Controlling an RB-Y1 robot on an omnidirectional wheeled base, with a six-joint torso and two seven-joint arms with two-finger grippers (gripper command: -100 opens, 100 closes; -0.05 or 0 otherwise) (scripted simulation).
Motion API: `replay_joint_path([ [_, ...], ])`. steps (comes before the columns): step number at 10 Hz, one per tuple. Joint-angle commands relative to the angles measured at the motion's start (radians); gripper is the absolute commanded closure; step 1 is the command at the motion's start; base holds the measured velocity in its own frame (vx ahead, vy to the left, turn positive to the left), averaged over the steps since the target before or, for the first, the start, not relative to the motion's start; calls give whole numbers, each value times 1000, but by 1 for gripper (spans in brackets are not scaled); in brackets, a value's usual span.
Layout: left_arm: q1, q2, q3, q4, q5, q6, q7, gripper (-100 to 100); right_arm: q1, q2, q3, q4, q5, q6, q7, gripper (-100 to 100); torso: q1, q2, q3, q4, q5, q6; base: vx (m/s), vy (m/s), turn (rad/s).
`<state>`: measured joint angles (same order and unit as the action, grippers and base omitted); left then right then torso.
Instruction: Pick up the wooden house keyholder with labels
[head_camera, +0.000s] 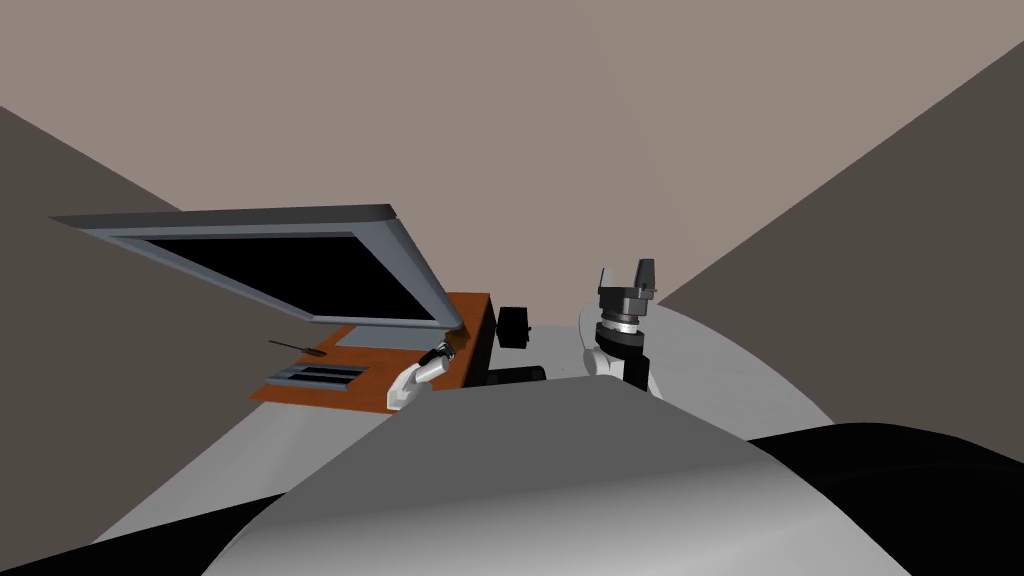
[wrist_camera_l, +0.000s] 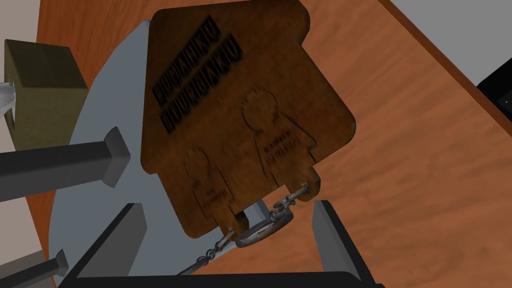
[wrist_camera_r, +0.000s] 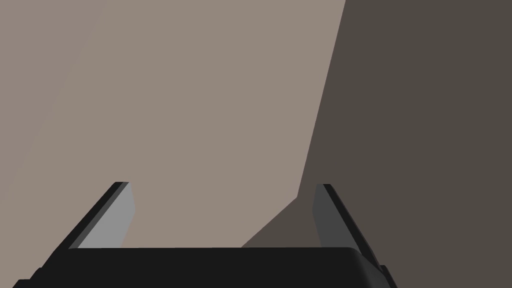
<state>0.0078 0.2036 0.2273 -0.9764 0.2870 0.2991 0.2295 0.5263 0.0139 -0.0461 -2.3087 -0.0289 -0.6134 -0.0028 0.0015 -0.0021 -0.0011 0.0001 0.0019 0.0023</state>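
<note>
Poised with left gripper (wrist_camera_l: 227, 206) spread wide at bottom centre, bracketing wooden house keyholder (wrist_camera_l: 240, 110): probably stiff, light, thin, so pinch across edges.

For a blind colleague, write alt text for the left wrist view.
A dark wooden house-shaped keyholder with black lettering, its key ring end between the left gripper's open fingers, which do not touch it. It overlaps a pale grey plate on a reddish-brown desk.
</note>
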Motion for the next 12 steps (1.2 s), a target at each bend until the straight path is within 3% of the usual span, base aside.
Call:
replay_joint_path([
  [1, 0, 0, 0, 0, 0, 0, 0, -100, 0, 0, 0, 0, 0, 0, 0, 0, 0, 0, 0, 0, 0, 0, -6, 6, -20],
  [2, 0, -1, 0, 2, -1, -3, 0, 100, 0, 0, 0, 0, 0, 0, 0, 0, 0, 0, 0, 0, 0, 0, 0, 0, 0],
  [6, 1, -1, 0, 3, -1, -1, 0, 100, 0, 0, 0, 0, 0, 0, 0, 0, -1, 0, 1, 1, -1, 0, 0, 0, 0],
  [7, 1, -1, 0, 3, -1, -1, 0, 0, 0, 0, 0, 0, 0, 0, 0, 0, -2, 0, 1, 1, -1, 0, 0, 0, 0],
  [8, 9, 8, -8, -29, 9, 23, -1, 100, 0, 0, 0, 0, 0, 0, 0, 0, -2, 1, 1, 1, -1, 0, 15, -14, 49],
  [10, 19, 20, -16, -73, 19, 60, -1, 100, 0, 0, 0, 0, 0, 0, 0, 0, -3, 0, 1, 2, -2, -1, 12, -18, 64],
  [11, 14, 16, -14, -57, 16, 46, -1, 100, 0, 0, 0, 0, 0, 0, 0, 0, -3, 1, 1, 2, -2, -1, -2, -6, 13],
  [12, 15, 17, -14, -59, 16, 50, -1, 0, 0, 0, 0, 0, 0, 0, 0, 0, -3, 1, 2, 2, -2, 0, 0, 0, 0],
])
